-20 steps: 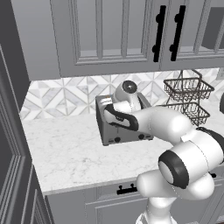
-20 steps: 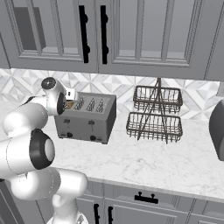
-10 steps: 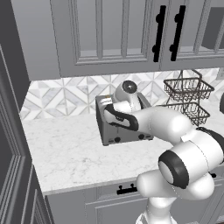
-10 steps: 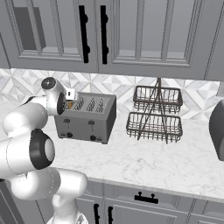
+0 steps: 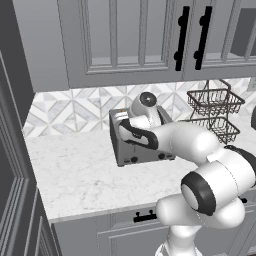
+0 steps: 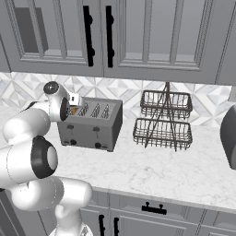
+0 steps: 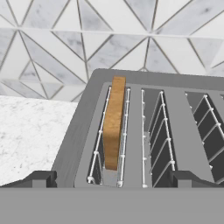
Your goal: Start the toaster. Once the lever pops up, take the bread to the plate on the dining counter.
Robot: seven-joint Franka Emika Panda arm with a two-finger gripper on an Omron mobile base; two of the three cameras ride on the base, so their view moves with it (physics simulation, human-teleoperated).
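I read the gripper (image 7: 111, 179) as fully apart and empty, hovering just above the toaster (image 6: 90, 123), with the bread (image 7: 113, 122) upright in the leftmost slot on the desk (image 5: 85, 175). Nothing has shifted over the last second, so I judge either the lever press or the extraction is pending. The arm reaches forward, wrist bent down over the slots.
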